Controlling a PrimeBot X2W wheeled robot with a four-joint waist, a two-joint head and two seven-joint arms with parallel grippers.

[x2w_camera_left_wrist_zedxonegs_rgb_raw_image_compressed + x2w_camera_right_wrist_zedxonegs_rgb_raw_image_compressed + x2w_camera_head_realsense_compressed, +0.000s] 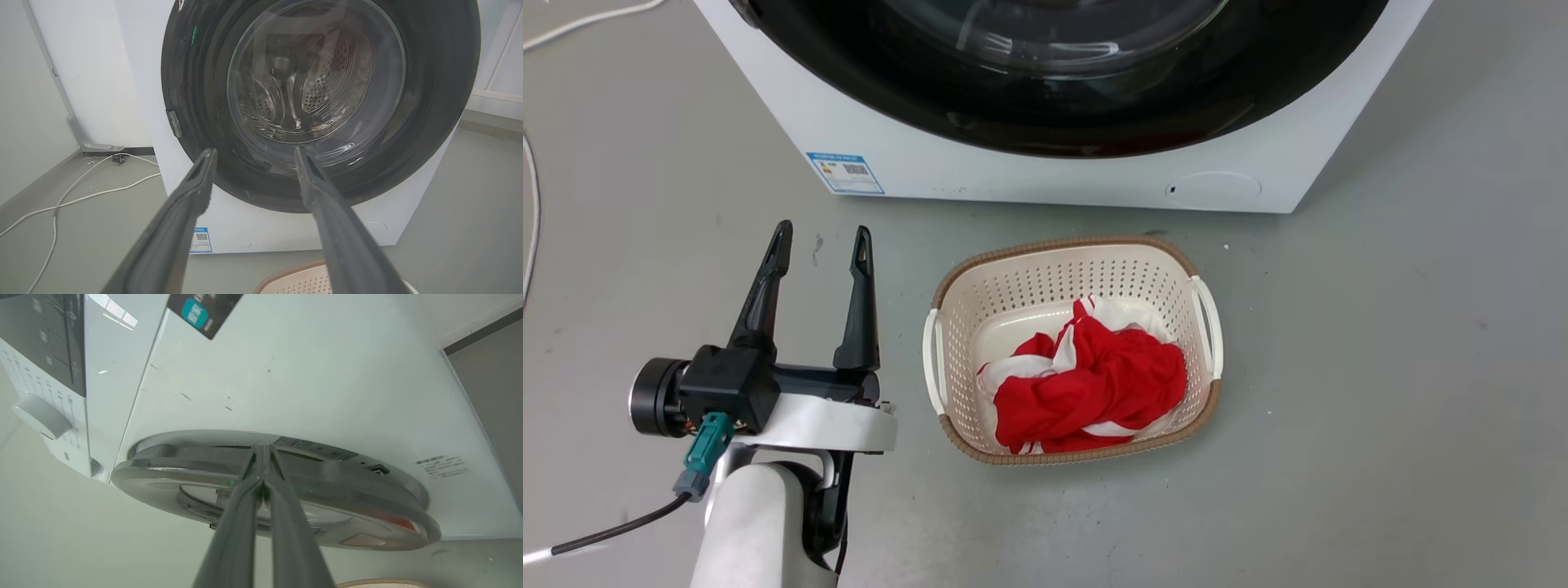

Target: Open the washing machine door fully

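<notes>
The task is being taken at its very start. The washing machine door (947, 106) is being shown lying against, or very nearly against, the white front of the washing machine (1029, 175), so the swing is judged to be not yet made. The right gripper (263, 453) is being held with its two fingers pressed together, their tips set at the door's edge where it meets the front. Whether any lip is being pinched between them cannot be told. The left gripper (823, 230) is being held spread and empty, well short of the machine and near the laundry basket (947, 286).

An outward pull on that edge is judged to be called for next, carried round in an arc until the door is standing wide (the basket, just before the machine, is to be watched during the sweep).

In the right wrist view the door is being seen edge-on, with the control panel (45, 335) and its knob (43, 416) beside it. In the left wrist view it is being seen face-on, with the steel drum (322, 81) visible through the glass. In the head view the red and white cloth (1094, 384) in the basket is being shown.
</notes>
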